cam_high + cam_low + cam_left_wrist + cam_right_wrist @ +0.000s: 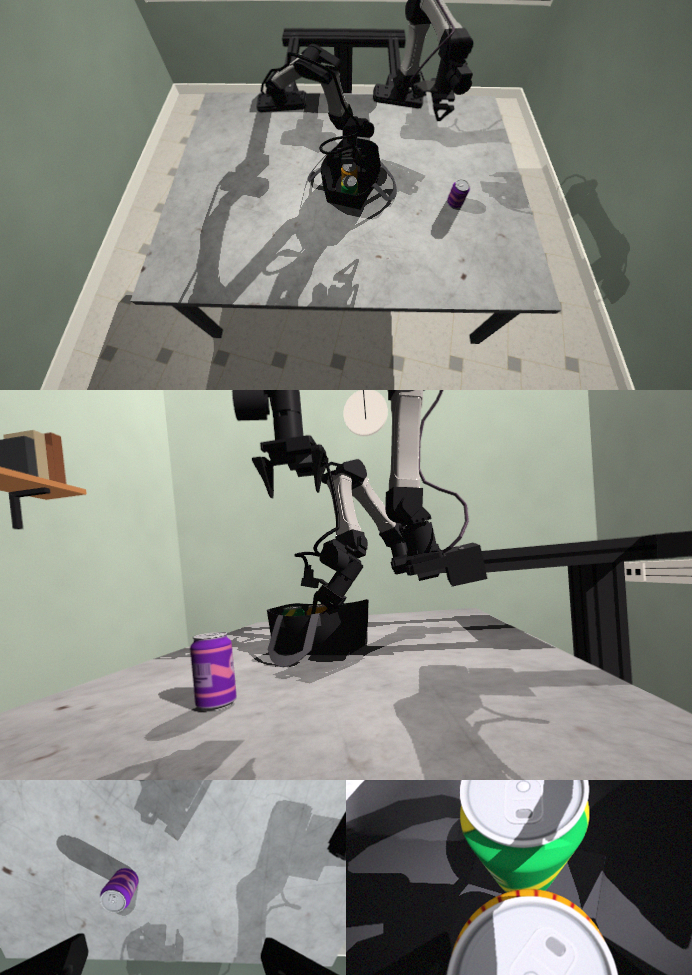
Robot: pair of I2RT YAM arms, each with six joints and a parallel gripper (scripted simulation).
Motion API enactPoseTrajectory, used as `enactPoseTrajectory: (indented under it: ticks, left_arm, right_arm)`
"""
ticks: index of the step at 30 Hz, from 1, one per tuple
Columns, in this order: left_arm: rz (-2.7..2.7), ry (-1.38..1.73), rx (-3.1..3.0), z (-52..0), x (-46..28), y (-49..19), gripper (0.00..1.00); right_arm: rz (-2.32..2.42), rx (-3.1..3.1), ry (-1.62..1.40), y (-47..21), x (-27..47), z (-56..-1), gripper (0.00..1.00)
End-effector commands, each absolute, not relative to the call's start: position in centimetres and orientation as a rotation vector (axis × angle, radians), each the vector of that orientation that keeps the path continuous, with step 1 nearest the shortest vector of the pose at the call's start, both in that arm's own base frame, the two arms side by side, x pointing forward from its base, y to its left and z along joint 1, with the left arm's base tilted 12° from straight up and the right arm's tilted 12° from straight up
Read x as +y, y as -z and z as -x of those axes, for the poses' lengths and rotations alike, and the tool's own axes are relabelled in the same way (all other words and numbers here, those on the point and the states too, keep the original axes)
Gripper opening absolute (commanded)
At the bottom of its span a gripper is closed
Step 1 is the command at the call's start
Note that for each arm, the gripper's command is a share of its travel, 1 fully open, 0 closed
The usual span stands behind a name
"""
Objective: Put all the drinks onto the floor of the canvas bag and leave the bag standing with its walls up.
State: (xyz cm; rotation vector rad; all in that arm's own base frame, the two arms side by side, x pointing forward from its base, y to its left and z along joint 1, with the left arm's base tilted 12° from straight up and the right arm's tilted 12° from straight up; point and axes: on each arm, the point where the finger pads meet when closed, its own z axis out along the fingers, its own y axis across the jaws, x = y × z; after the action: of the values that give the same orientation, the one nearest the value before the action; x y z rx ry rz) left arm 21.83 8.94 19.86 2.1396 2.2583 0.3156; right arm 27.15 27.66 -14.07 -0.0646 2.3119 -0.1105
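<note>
The black canvas bag [344, 199] [352, 630] stands with its walls up. A green can [349, 189] [293, 612] [533, 863] and an orange can [346, 173] [317, 609] [533, 919] stand upright inside, close together. My right gripper [348, 161] reaches down into the bag at the orange can and is open; its fingertips are mostly hidden. A purple can [457, 195] [214, 672] [123, 884] stands upright on the table, away from the bag. My left gripper [444, 111] [295, 492] [174, 944] is open and empty, high above the table, on the arms' side of the purple can.
A grey strap handle [286, 660] [384, 191] droops outside the bag on the side towards the purple can. The table [420, 275] has its open front edge away from the arm bases. A black mounting frame [345, 36] stands behind the arms.
</note>
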Motion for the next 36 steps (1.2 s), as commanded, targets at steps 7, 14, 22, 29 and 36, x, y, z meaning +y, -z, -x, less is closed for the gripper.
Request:
enactPoseTrajectory:
  ticks: [7, 14, 22, 29, 36]
  left_arm:
    - [-2.121, -0.338, 2.249, -22.0, 8.9, -20.4, 1.0]
    - [-2.121, -0.338, 2.249, -22.0, 8.9, -20.4, 1.0]
    - [-2.121, -0.338, 2.249, -22.0, 8.9, -20.4, 1.0]
    - [-2.121, -0.338, 2.249, -22.0, 8.9, -20.4, 1.0]
    - [-2.121, -0.338, 2.249, -22.0, 8.9, -20.4, 1.0]
  right_arm:
    - [0.037, 2.276, 0.046, 10.7, 29.7, -27.4, 0.86]
    - [0.051, 2.295, 0.093, 8.9, 29.0, -26.6, 0.86]
    - [0.046, 2.293, 0.087, 6.4, 29.5, -26.3, 0.86]
    - [0.048, 2.294, 0.09, 4.9, 29.6, -26.0, 0.86]
    - [0.046, 2.293, 0.088, 2.8, 29.8, -25.7, 0.86]
